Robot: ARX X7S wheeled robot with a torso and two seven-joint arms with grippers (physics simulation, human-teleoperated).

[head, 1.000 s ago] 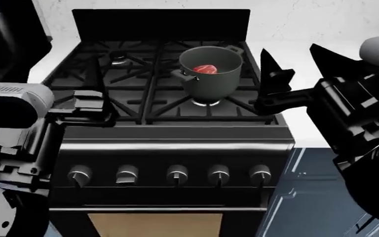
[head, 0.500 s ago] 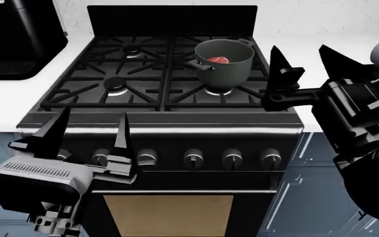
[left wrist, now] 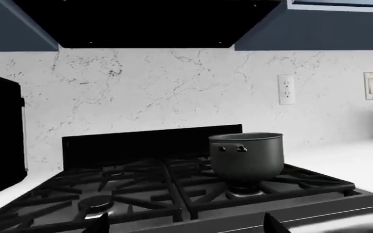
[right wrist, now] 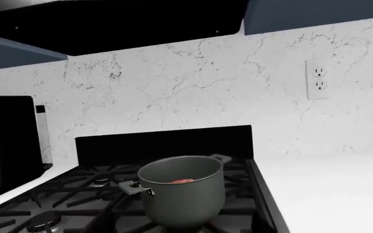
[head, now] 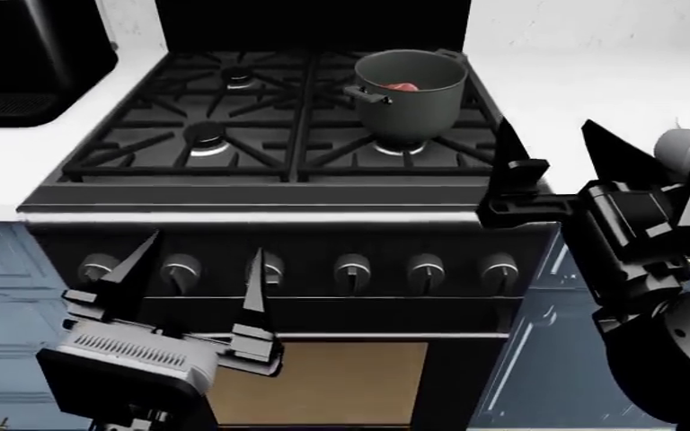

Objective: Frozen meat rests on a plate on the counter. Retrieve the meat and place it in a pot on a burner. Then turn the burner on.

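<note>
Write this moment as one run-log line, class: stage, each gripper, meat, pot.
stage: knob approach | left gripper: open, before stove knobs | right gripper: open, empty | frozen meat: in pot | pot: on front-right burner

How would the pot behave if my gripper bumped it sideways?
The pot looks like deep metal, so it is probably stiff and fairly heavy. It stands upright on raised grates, so it would likely scrape or catch rather than glide. The meat inside adds little weight.
</note>
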